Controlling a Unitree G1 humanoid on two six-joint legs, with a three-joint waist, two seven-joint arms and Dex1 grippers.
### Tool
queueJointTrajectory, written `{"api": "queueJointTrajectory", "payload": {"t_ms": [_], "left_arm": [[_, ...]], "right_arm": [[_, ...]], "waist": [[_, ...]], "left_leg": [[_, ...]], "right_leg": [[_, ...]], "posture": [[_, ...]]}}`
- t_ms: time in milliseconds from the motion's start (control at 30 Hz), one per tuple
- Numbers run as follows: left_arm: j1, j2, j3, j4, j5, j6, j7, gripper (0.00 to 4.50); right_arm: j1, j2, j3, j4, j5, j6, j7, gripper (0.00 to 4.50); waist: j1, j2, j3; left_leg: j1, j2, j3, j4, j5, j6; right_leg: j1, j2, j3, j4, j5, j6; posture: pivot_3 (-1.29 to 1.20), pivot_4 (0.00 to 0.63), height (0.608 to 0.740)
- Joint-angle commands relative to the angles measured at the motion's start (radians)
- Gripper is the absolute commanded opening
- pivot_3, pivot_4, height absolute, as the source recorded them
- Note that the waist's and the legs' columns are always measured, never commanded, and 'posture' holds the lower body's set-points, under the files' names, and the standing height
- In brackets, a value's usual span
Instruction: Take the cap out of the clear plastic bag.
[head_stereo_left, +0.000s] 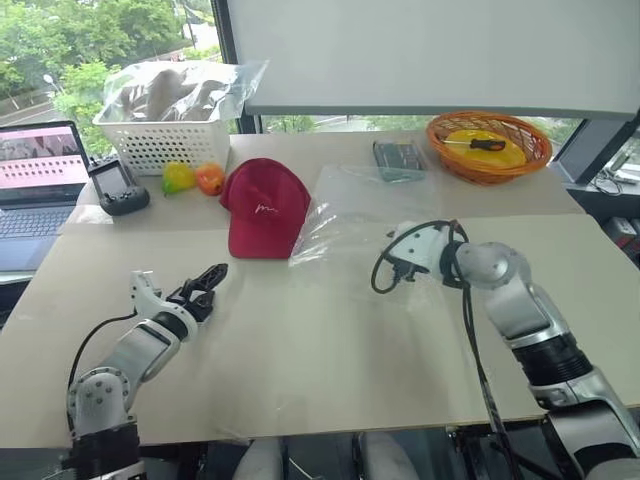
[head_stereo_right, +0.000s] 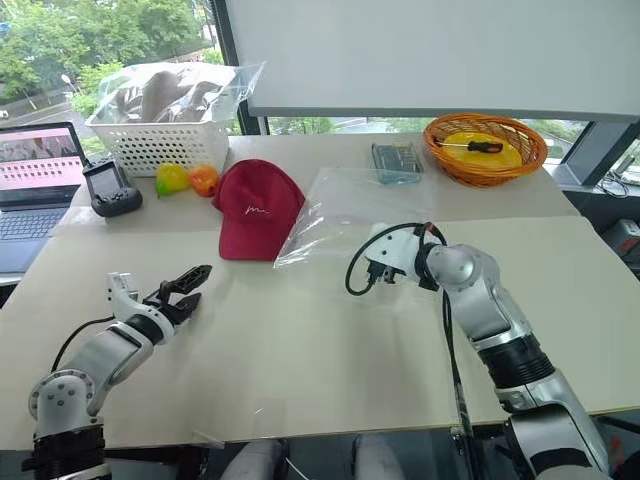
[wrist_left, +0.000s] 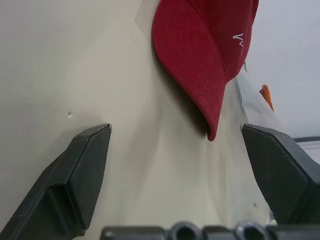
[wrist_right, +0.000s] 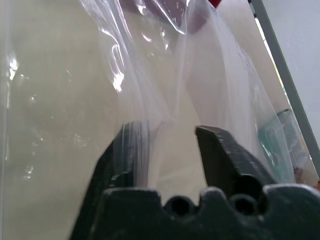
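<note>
Left eye view: the left gripper hangs low over the pale table, jaws spread and empty, while the right gripper reaches level into the crinkly clear plastic bag; the soft maroon cap lies outside, just beside the bag's mouth. Left wrist view: the cap's curved brim sits between the wide-apart fingers, its crown cut off. Right wrist view: glossy film drapes one of the parted fingers, so whether it is pinched I cannot tell.
</note>
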Motion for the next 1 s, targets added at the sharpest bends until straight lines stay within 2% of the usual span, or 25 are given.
{"api": "queueJointTrajectory", "payload": {"t_ms": [33, 133, 233, 400, 567, 733, 867, 900, 1000], "left_arm": [[0.024, 0.004, -0.001, 0.009, 0.035, 0.004, -0.002, 4.5], [0.02, 0.018, 0.007, 0.014, 0.032, 0.01, -0.012, 4.5], [0.006, 0.045, 0.016, 0.018, 0.019, 0.025, -0.039, 4.5], [-0.004, 0.081, -0.005, 0.004, 0.061, 0.038, -0.07, 4.5], [-0.008, 0.153, -0.056, -0.068, 0.157, 0.056, -0.176, 4.5], [0.01, 0.268, -0.114, -0.166, 0.337, 0.018, -0.352, 4.5], [0.097, 0.411, -0.227, -0.265, 0.676, -0.138, -0.481, 4.5], [0.112, 0.425, -0.243, -0.273, 0.739, -0.178, -0.494, 4.5], [0.195, 0.409, -0.194, -0.331, 0.835, -0.301, -0.542, 4.5]], "right_arm": [[-0.027, 0.029, -0.004, -0.029, -0.002, -0.004, -0.02, 3.52], [-0.033, 0.045, 0.007, -0.023, -0.017, -0.003, -0.025, 4.47], [-0.032, 0.027, 0.016, -0.029, -0.045, 0.012, -0.012, 4.47], [-0.019, 0.017, -0.019, -0.101, 0.054, 0.126, 0.092, 4.47], [-0.015, 0.003, -0.051, -0.171, 0.147, 0.209, 0.161, 4.47], [-0.015, -0.007, -0.101, -0.218, 0.269, 0.302, 0.216, 4.47], [-0.065, 0.046, -0.267, -0.218, 0.428, 0.462, 0.149, 4.47], [-0.074, 0.056, -0.298, -0.213, 0.453, 0.489, 0.13, 4.47], [-0.104, 0.096, -0.496, -0.161, 0.532, 0.617, -0.018, 4.47]], "waist": [[0.003, 0.0, 0.0], [0.005, 0.0, 0.0], [0.006, 0.0, 0.0], [0.01, 0.0, 0.001], [0.012, 0.001, 0.002], [0.015, 0.0, 0.004], [0.013, 0.0, 0.004], [0.013, 0.001, 0.004], [0.017, 0.001, 0.004]], "left_leg": [[0.0, 0.0, 0.0, 0.0, 0.0, 0.0], [-0.001, 0.0, 0.0, 0.0, 0.0, 0.0], [-0.001, 0.0, 0.0, 0.0, 0.0, 0.0], [-0.003, 0.0, 0.0, 0.0, 0.0, 0.0], [-0.004, 0.0, -0.001, 0.0, 0.0, 0.0], [-0.007, 0.0, -0.002, -0.001, 0.0, 0.0], [-0.008, 0.0, -0.001, -0.003, 0.0, 0.0], [-0.009, 0.0, -0.001, -0.003, 0.0, 0.0], [-0.019, 0.0, 0.0, -0.003, 0.0, -0.001]], "right_leg": [[0.0, 0.0, 0.0, 0.0, 0.0, 0.0], [-0.001, 0.0, 0.0, 0.0, 0.0, 0.0], [-0.001, 0.0, 0.0, -0.001, 0.0, 0.0], [-0.002, 0.0, -0.001, -0.001, 0.0, 0.0], [-0.003, 0.0, -0.002, -0.002, 0.0, 0.0], [-0.005, 0.0, -0.003, -0.003, 0.0, 0.0], [-0.007, -0.002, -0.002, -0.004, 0.001, -0.003], [-0.008, -0.001, -0.002, -0.004, 0.001, -0.005], [-0.02, -0.001, -0.002, -0.002, 0.004, -0.009]], "posture": [[0.0, 0.15, 0.736], [0.0, 0.15, 0.736], [0.0, 0.15, 0.736], [0.0, 0.15, 0.736], [0.0, 0.15, 0.736], [0.0, 0.15, 0.736], [0.0, 0.15, 0.736], [0.0, 0.15, 0.736], [0.0, 0.15, 0.736]]}}
